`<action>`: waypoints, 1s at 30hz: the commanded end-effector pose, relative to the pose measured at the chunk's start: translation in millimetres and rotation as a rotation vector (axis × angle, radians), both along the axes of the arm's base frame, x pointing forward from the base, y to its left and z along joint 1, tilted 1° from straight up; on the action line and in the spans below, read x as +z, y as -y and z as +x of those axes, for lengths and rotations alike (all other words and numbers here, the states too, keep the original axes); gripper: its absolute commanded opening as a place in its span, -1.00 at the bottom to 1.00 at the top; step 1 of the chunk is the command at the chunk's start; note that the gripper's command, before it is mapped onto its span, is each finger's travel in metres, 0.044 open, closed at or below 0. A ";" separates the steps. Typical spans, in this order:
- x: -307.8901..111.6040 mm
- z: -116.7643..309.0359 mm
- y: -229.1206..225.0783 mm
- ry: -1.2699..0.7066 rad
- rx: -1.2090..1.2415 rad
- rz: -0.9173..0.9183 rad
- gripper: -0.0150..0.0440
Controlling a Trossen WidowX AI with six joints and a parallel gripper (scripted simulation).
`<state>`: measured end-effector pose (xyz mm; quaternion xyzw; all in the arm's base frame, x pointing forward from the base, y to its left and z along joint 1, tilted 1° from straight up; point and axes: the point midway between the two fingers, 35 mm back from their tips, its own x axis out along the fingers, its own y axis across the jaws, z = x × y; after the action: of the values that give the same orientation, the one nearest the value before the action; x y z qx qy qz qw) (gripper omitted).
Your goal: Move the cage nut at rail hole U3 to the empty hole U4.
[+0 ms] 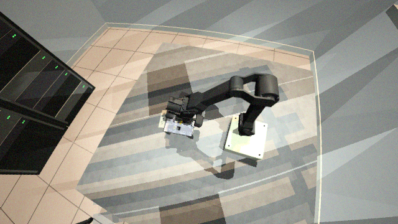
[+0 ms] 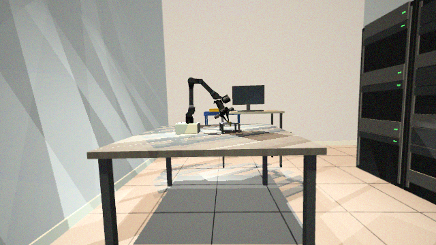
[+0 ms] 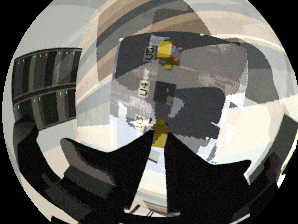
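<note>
Gripper, from top: it is over the rail plate; its fingertips are hidden.
Gripper, from the side: it points down to the plate.
Gripper, at wrist: nearly closed, gripping the yellow cage nut beside label U3.

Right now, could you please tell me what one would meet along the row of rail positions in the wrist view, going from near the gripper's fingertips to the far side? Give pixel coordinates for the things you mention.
Cage nut at U3 (image 3: 160,135) → empty square hole at U4 (image 3: 164,92) → other cage nut at U5 (image 3: 168,51)
</note>
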<state>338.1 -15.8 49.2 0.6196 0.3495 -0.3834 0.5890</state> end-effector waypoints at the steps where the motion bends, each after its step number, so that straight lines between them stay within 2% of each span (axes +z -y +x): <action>1: 0.0 -0.3 1.0 0.006 -0.005 -0.004 -0.36; 30: -0.8 -1.8 1.0 0.043 -0.005 -0.006 -0.36</action>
<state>336.2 -15.8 48.2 0.6261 0.3378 -0.3721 0.5962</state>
